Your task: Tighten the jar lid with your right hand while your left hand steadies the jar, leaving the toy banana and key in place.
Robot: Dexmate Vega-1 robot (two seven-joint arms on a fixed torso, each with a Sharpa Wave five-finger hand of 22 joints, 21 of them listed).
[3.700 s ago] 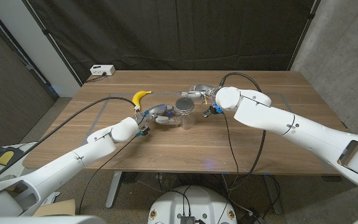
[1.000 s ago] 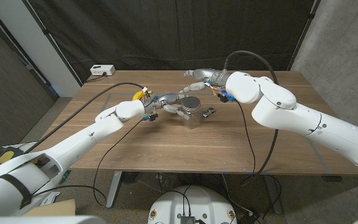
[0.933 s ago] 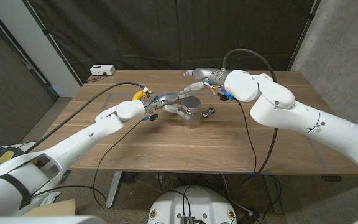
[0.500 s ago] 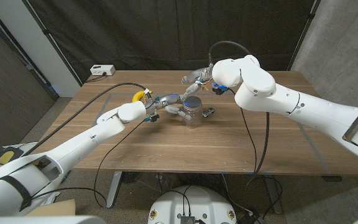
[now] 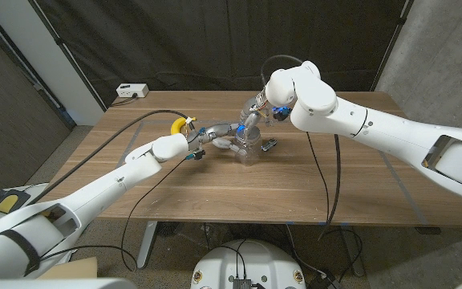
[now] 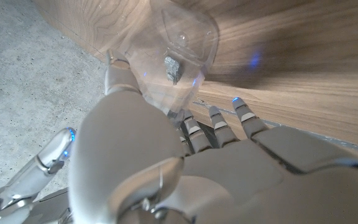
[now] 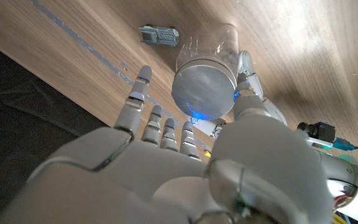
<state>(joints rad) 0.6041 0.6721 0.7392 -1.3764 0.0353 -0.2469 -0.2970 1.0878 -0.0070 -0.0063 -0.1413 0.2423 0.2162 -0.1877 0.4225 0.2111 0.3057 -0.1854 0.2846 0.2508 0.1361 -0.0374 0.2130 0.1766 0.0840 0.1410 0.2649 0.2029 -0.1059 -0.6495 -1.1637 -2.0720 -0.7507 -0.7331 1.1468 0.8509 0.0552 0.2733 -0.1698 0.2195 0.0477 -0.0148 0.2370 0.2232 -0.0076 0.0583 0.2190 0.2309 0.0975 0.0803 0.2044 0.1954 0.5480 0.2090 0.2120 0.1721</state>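
Note:
A clear jar with a grey lid stands at the middle of the wooden table. My left hand reaches in from its left side, and its fingers wrap the jar's wall. My right hand hangs just above the lid with its fingers spread and nothing in them; in the right wrist view the lid sits past the fingertips. A small grey key lies right of the jar. The yellow toy banana peeks out behind my left arm.
A white power box sits at the table's back left corner. Black cables loop over both arms. A dark curtain hangs behind the table. Bare wood stretches in front of the jar.
My right hand has swung from behind and right of the jar to just over its lid. My left hand has stayed at the jar.

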